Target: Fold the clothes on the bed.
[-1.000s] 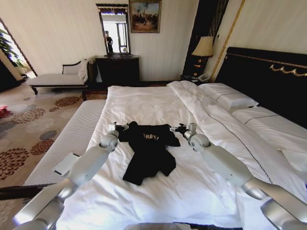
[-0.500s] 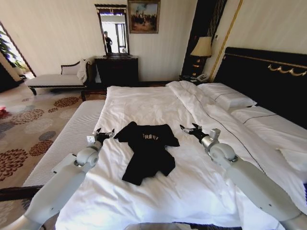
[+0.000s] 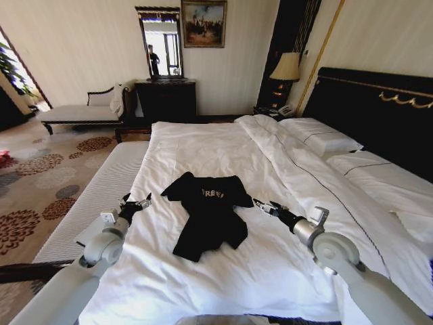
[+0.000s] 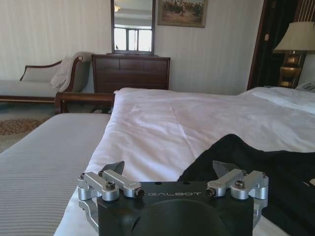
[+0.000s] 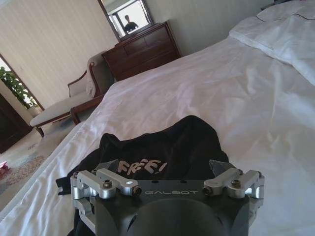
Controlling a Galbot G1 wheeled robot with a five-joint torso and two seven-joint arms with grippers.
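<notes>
The black T-shirt [image 3: 208, 214] lay spread mostly flat near the middle of the bed [image 3: 203, 145], on the white sheet, its white lettering facing up. The left gripper [image 3: 135, 203] hung at the shirt's nine o'clock, over the bed's edge, fingers spread apart and holding nothing, clear of the cloth. The right gripper [image 3: 265, 206] sat at the shirt's three o'clock, just beside its sleeve, jaws likewise parted and empty, pointing toward the fabric.
</notes>
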